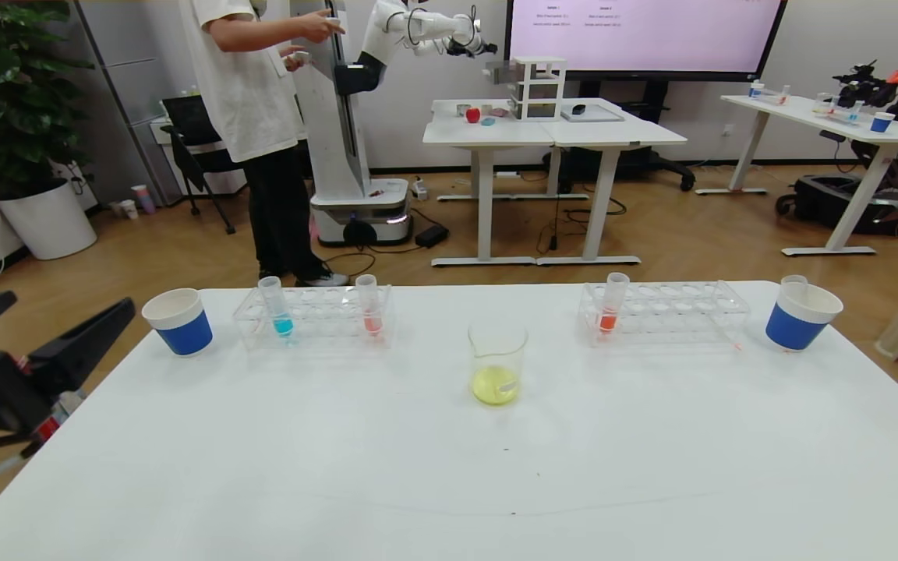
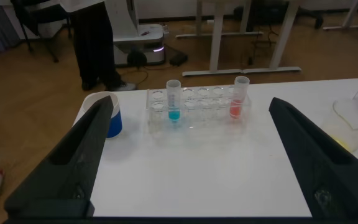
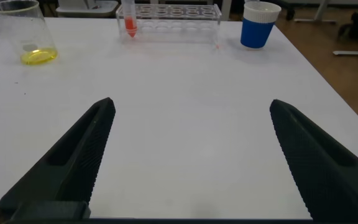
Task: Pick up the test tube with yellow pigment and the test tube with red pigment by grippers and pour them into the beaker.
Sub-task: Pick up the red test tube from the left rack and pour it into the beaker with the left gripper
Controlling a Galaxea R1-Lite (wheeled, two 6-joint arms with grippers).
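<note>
Yellow liquid already sits in the beaker [image 1: 496, 362], ahead of the wide-open, empty left gripper [image 2: 185, 155]. The test tube with red pigment [image 2: 239, 99] stands unpoured in the rack directly beyond those fingers, while the right gripper [image 3: 188, 155] waits equally open and empty.

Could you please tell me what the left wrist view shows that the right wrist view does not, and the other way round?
Only the left wrist view shows the left rack holding the turquoise-blue tube and the test tube with red pigment, the left paper cup, and the open left gripper. Only the right wrist view shows the right rack with the orange-red tube, the right paper cup, and the open right gripper. Both show the white table and the beaker with yellow liquid.
</note>
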